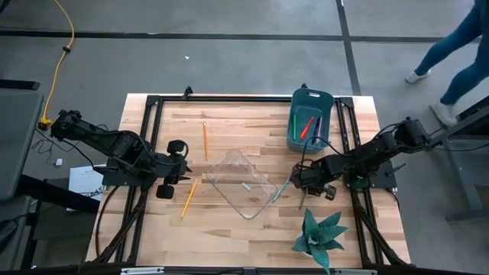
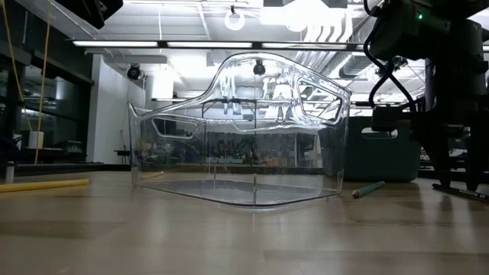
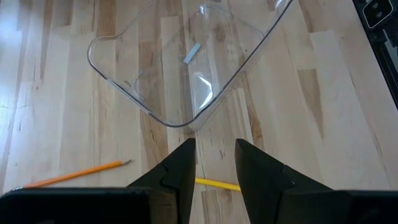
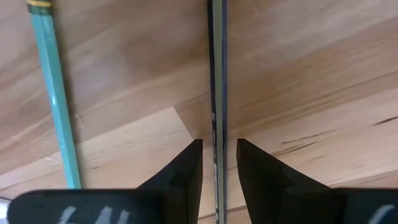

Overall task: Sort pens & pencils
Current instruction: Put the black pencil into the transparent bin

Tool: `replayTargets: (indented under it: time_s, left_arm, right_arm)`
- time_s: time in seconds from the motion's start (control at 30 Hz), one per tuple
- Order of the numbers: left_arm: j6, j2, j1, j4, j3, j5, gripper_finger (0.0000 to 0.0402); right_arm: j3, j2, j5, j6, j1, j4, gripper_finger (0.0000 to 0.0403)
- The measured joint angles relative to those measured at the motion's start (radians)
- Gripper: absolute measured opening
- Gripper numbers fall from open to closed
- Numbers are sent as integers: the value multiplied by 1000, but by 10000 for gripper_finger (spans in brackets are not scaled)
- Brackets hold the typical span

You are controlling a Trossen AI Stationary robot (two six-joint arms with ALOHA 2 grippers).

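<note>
Right wrist view: dark pen [image 4: 216,93] lies on table [image 4: 311,74] straight between fingers of right gripper [image 4: 219,163], long axis running forward along gap, jaws narrow, straddling it, not yet closed. Teal pencil [image 4: 57,99] lies just beside, almost parallel. Right arm reaches low from right edge, near teal bin [image 1: 309,120]. Left gripper [image 1: 174,169], jaws narrow and empty, waits beside clear bin [image 1: 243,183], yellow pencils [image 1: 189,198] near.

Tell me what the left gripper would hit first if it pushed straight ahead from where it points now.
Most likely the near corner of the clear bin. The left gripper aims straight at it, with bare wood between; a yellow pencil lies under the fingers.
</note>
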Motion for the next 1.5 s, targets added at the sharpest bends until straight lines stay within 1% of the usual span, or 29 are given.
replayTargets:
  time_s: [0.43,0.67,0.77,1.13,1.5]
  left_arm:
    - [8,0,0,0,0,0,101]
    - [8,0,0,0,0,0,101]
    - [8,0,0,0,0,0,101]
    - [8,0,0,0,0,0,101]
    - [7,0,0,0,0,0,101]
  right_arm:
    - [-11,0,-18,4,0,2,86]
    - [-11,0,-23,2,0,-3,49]
    - [-11,0,-23,0,0,-2,40]
    - [-11,0,-37,0,0,1,39]
    - [-11,0,-18,-4,1,34,39]
